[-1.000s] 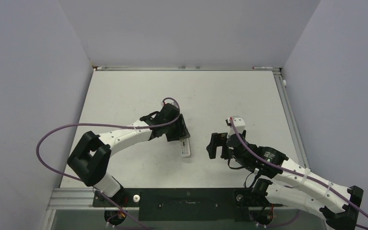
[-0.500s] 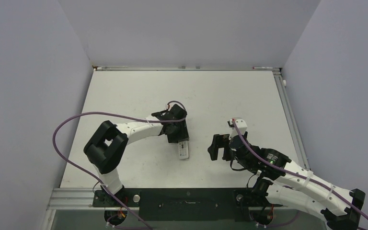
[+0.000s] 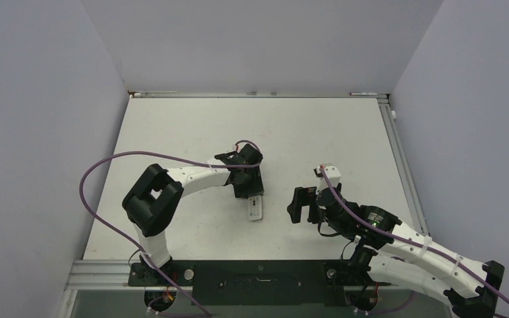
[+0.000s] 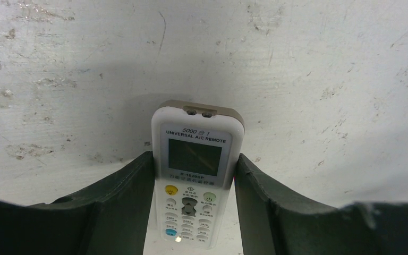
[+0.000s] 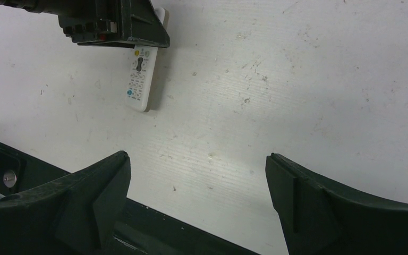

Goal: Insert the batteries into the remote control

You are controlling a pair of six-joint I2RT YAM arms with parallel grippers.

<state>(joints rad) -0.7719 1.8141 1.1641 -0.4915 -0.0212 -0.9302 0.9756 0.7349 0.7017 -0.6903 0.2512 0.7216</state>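
The white remote control lies face up on the table, screen and buttons showing in the left wrist view. My left gripper stands over its screen end, one finger against each long side, shut on it. The button end sticks out from under the gripper in the right wrist view. My right gripper is open and empty, a little to the right of the remote, its fingers wide apart above bare table. The batteries are out of view. The remote's back is hidden.
The white table is scuffed and walled by grey panels on three sides. A black rail runs along the front edge, also below the right fingers. A purple cable loops off the left arm.
The left arm's elbow has swung right and its gripper has turned over the remote, which has shifted slightly toward the front. The right gripper has barely moved.
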